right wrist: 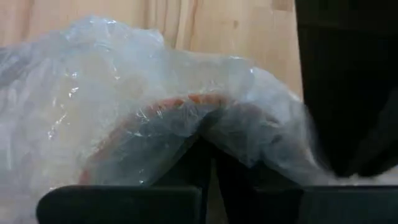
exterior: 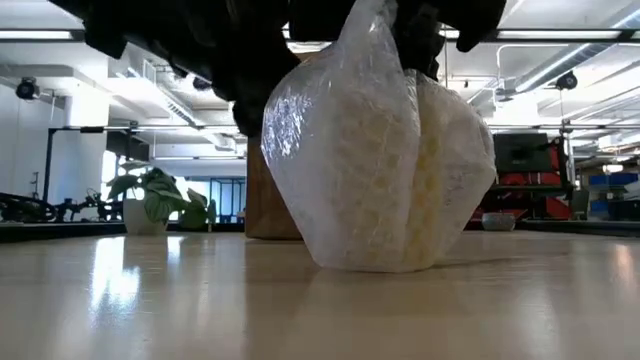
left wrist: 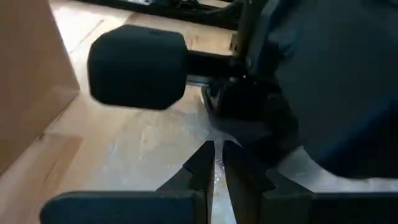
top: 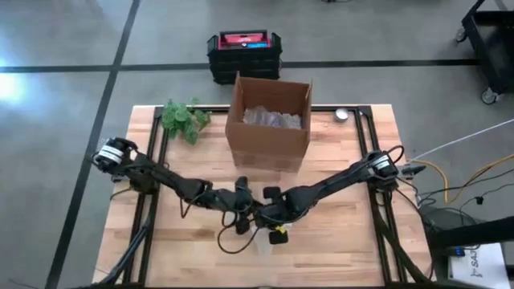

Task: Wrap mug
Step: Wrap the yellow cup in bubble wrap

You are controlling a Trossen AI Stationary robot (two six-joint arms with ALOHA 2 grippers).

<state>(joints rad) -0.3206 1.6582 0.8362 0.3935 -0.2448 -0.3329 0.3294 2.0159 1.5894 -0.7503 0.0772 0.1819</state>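
The mug bundled in clear, whitish bubble wrap [exterior: 385, 160] stood on the pale wooden table [top: 337, 249] near its front edge. The left gripper [left wrist: 214, 177] pinched a fold of wrap, fingers pressed together. The right gripper [right wrist: 208, 168] apparently gripped the wrap over the reddish rim. Behind stood an open brown cardboard box [top: 269, 120] and a green leafy plant [top: 183, 119].

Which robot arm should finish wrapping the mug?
Probably the right gripper: its wrist view looks straight at the mug inside the bubble wrap. The left gripper pinches only a wrap edge.
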